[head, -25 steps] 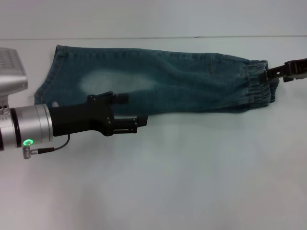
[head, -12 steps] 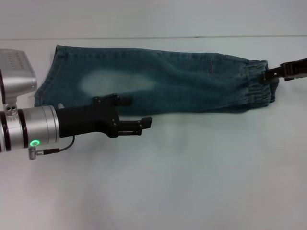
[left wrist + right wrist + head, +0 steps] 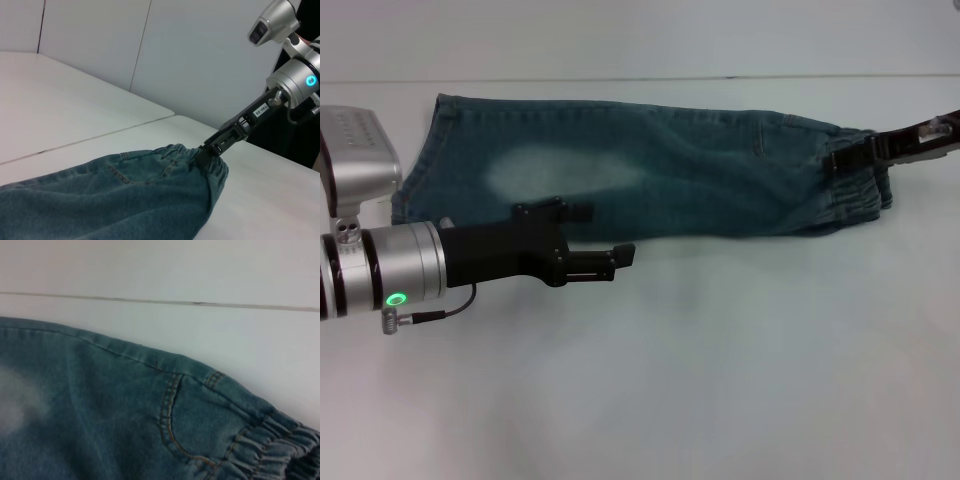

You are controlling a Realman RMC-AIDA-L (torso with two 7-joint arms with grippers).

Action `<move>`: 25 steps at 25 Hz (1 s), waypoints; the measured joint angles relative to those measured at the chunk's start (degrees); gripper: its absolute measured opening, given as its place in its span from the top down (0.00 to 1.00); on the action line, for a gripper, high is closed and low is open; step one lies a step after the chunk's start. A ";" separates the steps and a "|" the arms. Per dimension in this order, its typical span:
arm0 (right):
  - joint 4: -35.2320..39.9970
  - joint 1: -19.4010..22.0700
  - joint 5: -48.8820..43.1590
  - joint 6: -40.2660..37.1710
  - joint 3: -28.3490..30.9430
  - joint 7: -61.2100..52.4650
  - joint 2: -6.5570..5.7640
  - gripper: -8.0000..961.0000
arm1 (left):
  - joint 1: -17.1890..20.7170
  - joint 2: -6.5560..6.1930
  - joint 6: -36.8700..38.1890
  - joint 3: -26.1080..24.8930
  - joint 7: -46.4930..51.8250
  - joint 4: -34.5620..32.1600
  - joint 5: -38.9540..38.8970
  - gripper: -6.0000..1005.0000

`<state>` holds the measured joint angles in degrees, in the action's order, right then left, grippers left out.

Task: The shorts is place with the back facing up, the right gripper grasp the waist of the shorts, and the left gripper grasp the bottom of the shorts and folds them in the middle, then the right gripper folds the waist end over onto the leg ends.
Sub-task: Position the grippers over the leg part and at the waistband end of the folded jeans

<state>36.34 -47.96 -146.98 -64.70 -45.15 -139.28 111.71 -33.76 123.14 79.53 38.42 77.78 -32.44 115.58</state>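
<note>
Blue denim shorts (image 3: 670, 175) lie folded lengthwise on the white table (image 3: 720, 380). Their leg ends (image 3: 420, 170) are at the left and the elastic waist (image 3: 860, 195) at the right. My right gripper (image 3: 842, 160) is open and starting to close on the waistband, which is bunched and slightly raised; the left wrist view shows the right gripper (image 3: 206, 151) at the gathered elastic. My left gripper (image 3: 600, 235) is open and holds nothing, hovering over the near edge of the shorts around their middle. The right wrist view shows the shorts' front pocket stitching (image 3: 167, 410).
A thin seam (image 3: 620, 78) crosses the table behind the shorts. My left arm's silver wrist (image 3: 380, 270) reaches in from the left edge. Bare white table stretches in front of the shorts.
The right gripper has moved left with the waistband, bunching that end. The left gripper slid slightly right a second ago and has since held still.
</note>
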 joint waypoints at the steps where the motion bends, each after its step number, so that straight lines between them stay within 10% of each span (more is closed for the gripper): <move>1: 0.00 -0.11 -0.08 0.01 -0.01 0.02 0.06 0.06 | 0.01 -0.01 -0.12 0.00 0.00 0.01 0.00 0.06; 14: 0.63 0.15 0.01 -1.19 -0.02 1.76 0.08 0.30 | 0.10 0.05 -0.53 -0.01 -0.63 0.08 -0.36 0.06; 16: 0.64 0.24 0.05 -1.27 0.09 2.22 0.12 0.57 | 0.11 0.13 -0.53 -0.01 -0.64 0.09 -0.37 0.06; 25: 0.82 1.21 3.82 -3.17 0.60 4.14 -0.28 0.85 | 0.07 0.61 -1.36 -0.36 -0.92 0.37 -1.46 0.06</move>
<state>37.17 -46.75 -143.16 -67.86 -44.55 -135.13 111.43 -33.69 123.75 78.18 38.06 76.86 -32.07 114.12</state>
